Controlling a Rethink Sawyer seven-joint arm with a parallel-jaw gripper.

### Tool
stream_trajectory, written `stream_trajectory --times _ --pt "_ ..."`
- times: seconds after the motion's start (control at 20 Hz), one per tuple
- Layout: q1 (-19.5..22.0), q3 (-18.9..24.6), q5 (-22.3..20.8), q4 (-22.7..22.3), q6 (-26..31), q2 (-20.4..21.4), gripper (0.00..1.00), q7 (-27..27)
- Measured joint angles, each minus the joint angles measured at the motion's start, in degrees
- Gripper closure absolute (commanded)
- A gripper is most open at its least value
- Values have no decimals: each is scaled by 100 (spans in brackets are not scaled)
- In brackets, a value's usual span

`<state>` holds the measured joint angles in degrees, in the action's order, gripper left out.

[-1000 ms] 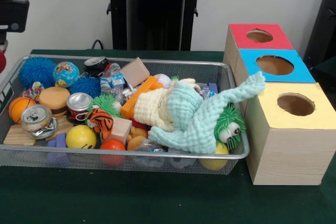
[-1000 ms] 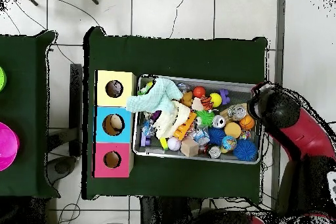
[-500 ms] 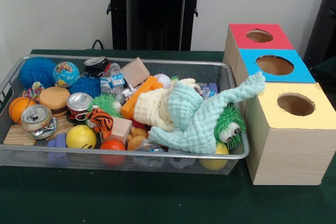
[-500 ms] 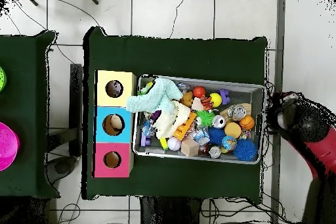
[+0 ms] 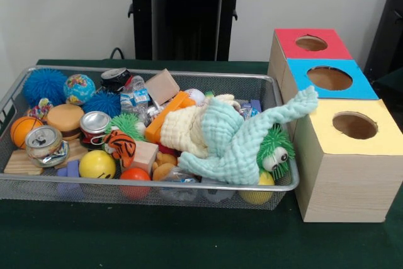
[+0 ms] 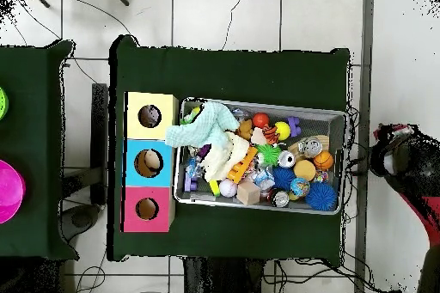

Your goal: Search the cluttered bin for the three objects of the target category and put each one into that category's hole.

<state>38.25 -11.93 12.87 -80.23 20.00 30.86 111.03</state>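
The bin (image 5: 277, 92) sits on the green worktop (image 5: 189, 244), heaped with balls, cans, blocks and a mint cloth (image 5: 242, 140) that trails over its right rim onto the yellow box (image 5: 352, 155). Blue (image 5: 330, 80) and red (image 5: 312, 43) boxes stand behind it. Overhead, the arm's end, the hand (image 6: 391, 159), hangs off the worktop, well apart from the bin's (image 6: 337, 118) right end; whether it is wide or narrow cannot be told.
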Motion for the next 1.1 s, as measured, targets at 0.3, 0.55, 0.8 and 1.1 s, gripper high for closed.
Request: stream_trajectory --times 0.3,0.55,0.8,1.1 --pt "42 12 -48 -1 0 128 0 0" --pt "-35 -2 -70 0 0 129 0 0" --pt "-312 -122 -55 11 1 30 0 0" --pt "-924 -402 157 139 2 -236 0 9"
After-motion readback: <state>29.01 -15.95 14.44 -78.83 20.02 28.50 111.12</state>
